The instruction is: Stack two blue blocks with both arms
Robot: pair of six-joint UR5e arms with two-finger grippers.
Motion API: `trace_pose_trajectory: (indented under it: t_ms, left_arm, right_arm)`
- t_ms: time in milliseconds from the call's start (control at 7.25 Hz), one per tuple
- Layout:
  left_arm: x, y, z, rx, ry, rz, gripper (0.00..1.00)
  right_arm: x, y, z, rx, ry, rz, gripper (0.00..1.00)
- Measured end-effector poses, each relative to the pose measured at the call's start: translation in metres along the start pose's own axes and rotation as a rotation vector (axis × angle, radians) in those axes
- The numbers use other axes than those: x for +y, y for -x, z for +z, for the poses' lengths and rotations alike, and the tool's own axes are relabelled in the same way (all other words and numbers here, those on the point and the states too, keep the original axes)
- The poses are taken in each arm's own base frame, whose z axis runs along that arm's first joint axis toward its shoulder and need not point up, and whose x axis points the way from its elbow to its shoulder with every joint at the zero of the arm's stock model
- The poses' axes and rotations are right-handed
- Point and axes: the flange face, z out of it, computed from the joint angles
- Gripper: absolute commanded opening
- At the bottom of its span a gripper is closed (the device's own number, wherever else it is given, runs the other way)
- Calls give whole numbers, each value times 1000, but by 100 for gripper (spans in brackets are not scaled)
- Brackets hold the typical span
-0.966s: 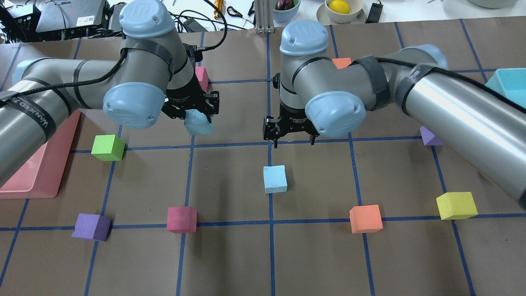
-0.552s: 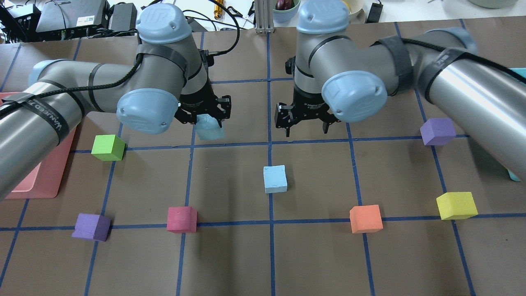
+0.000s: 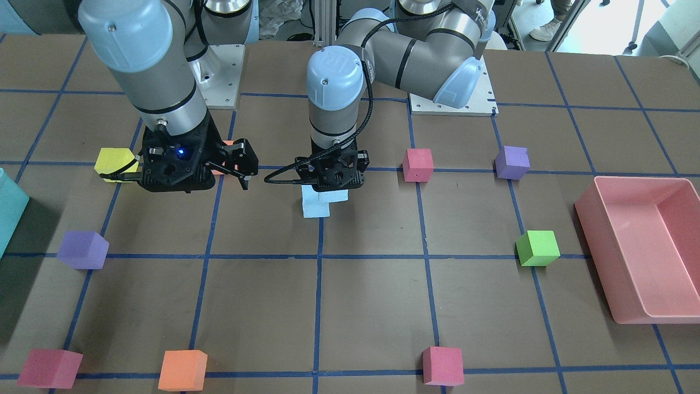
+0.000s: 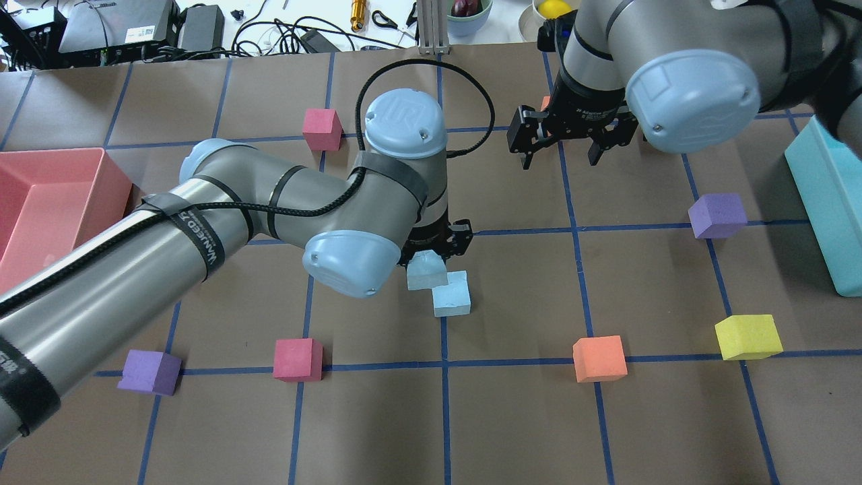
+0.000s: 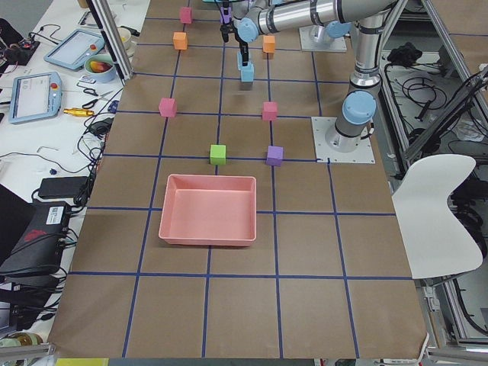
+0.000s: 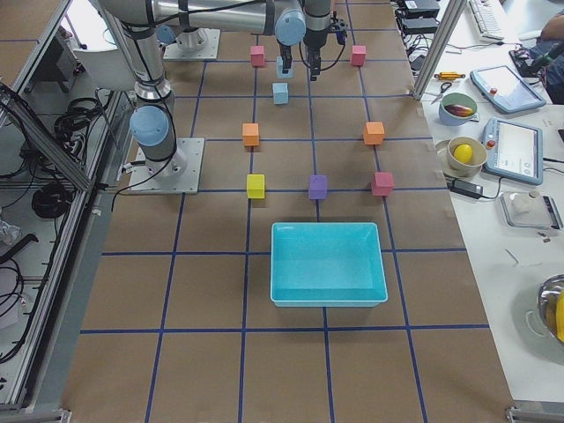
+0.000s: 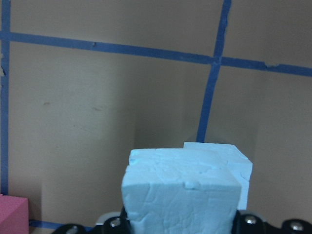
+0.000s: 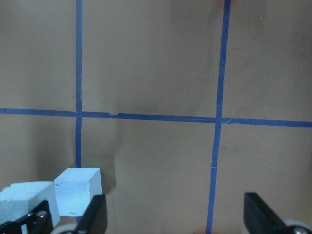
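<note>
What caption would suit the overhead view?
Left gripper holds a raised blue block near the tabletop blue block; right gripper hangs open.

Brown, blue-gridded table [image 5: 229, 313] — 1 white chair [image 5: 438, 210] beside it.

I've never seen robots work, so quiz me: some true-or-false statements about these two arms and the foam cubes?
1. The left tool grips a pale blue foam cube. True.
2. The right tool grips a cube too. False: it is open, holding nothing.
3. The gripped cube sits squarely on the second pale blue foam cube. False: it is offset to one side.
4. A green foam cube lies near the pink plastic tray. True.
</note>
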Motion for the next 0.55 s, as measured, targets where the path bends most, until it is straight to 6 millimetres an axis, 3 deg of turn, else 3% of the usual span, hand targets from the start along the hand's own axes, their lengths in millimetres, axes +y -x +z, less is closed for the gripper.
trace_pose_trajectory:
  t_ms: [552]
  left_arm:
    - [17,-27,18,12,8,28,0]
  right_arm:
    - [22,-4,-26,26,48,6,100]
